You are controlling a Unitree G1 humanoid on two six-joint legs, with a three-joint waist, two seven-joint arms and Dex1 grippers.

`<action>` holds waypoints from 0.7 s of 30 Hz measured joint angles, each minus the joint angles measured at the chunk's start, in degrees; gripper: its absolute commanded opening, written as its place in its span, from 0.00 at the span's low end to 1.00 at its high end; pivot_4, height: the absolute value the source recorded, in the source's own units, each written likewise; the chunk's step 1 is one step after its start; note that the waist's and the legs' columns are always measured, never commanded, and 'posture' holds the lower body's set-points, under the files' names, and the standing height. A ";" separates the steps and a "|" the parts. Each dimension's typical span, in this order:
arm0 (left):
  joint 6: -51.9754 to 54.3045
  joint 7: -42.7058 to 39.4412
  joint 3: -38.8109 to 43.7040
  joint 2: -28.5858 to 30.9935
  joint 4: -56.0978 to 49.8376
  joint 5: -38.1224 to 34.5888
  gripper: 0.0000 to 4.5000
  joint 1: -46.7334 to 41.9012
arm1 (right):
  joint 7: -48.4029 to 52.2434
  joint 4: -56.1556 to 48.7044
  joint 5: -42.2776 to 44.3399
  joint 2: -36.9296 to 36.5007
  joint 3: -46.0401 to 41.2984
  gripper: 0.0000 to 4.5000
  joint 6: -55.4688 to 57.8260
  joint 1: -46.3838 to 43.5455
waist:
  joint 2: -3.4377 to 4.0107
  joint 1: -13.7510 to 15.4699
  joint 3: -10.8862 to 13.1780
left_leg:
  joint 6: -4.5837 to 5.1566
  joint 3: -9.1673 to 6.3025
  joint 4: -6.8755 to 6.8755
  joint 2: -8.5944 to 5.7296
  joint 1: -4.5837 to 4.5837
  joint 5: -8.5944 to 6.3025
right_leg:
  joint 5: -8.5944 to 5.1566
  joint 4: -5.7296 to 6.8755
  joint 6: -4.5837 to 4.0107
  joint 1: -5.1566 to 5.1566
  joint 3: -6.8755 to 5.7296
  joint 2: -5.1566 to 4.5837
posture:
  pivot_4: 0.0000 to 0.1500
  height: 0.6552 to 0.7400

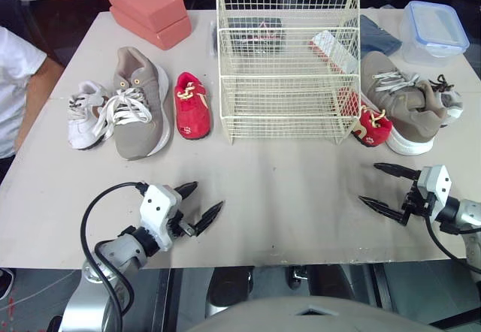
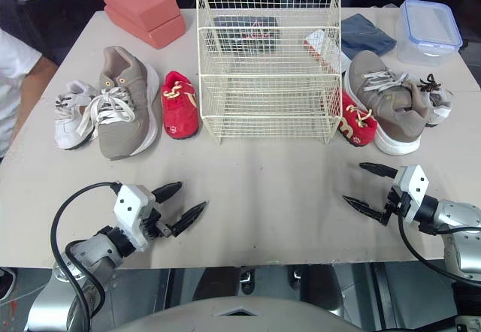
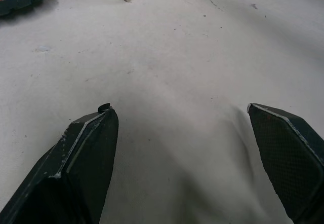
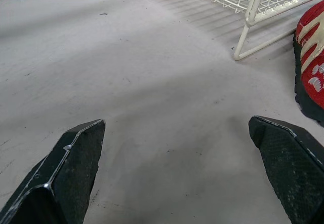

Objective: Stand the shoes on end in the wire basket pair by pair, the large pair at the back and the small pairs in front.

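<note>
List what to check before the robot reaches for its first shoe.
1. Left gripper open and empty: ok.
2. Right gripper open and empty: ok.
3. Basket upright with no shoes in it: ok.
4. Large pair within view: left grey shoe and right grey shoe lie on either side of the basket, nothing on top of them: ok.
5. Right red shoe clear of the basket: not ok, it lies against the basket's corner.
6. Right white shoe free to grasp: cannot tell, partly hidden behind the right grey shoe.

A white shoe (image 1: 453, 103) sits mostly hidden behind the grey sneaker (image 1: 402, 103).
</note>
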 measured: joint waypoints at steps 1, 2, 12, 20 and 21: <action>0.00 0.00 0.00 0.00 0.00 0.00 0.98 0.00 | 0.00 0.00 0.00 0.00 0.00 1.00 0.00 0.00 | 0.00 0.00 0.00 | 0.00 0.00 0.00 0.00 0.00 0.00 | 0.00 0.00 0.00 0.00 0.00 0.00 | 1.00 0.36; -0.07 -0.03 -0.03 0.03 0.06 0.02 0.98 -0.10 | -0.03 0.03 -0.01 0.01 0.00 1.00 -0.05 -0.01 | 0.00 0.00 0.00 | 0.00 0.00 0.00 0.00 0.00 0.00 | 0.00 0.00 0.00 0.00 0.00 0.00 | 1.00 0.36; -1.85 -1.84 -0.14 0.49 2.61 0.23 0.98 -1.75 | -0.03 3.94 -0.44 0.79 0.02 1.00 -1.96 -2.19 | 0.01 0.05 0.00 | 0.00 -0.02 0.00 0.00 0.01 0.00 | 0.00 0.01 0.00 0.00 -0.03 0.00 | 1.00 0.36; -1.81 -2.48 -1.17 0.61 3.89 0.47 0.98 -4.52 | -0.07 3.91 -0.40 0.78 -0.07 1.00 -2.53 -1.30 | 0.01 0.16 0.00 | 0.00 -0.01 0.00 0.00 0.00 0.00 | 0.01 0.01 0.02 0.01 -0.02 0.00 | 1.00 0.36; -1.81 -3.00 -1.22 0.98 4.31 0.46 0.98 -5.06 | -0.17 3.89 -0.38 0.77 -0.14 1.00 -2.56 -0.89 | 0.01 0.16 -0.01 | 0.00 -0.02 0.00 0.00 0.00 0.00 | 0.02 0.01 0.02 0.01 -0.03 0.00 | 1.00 0.36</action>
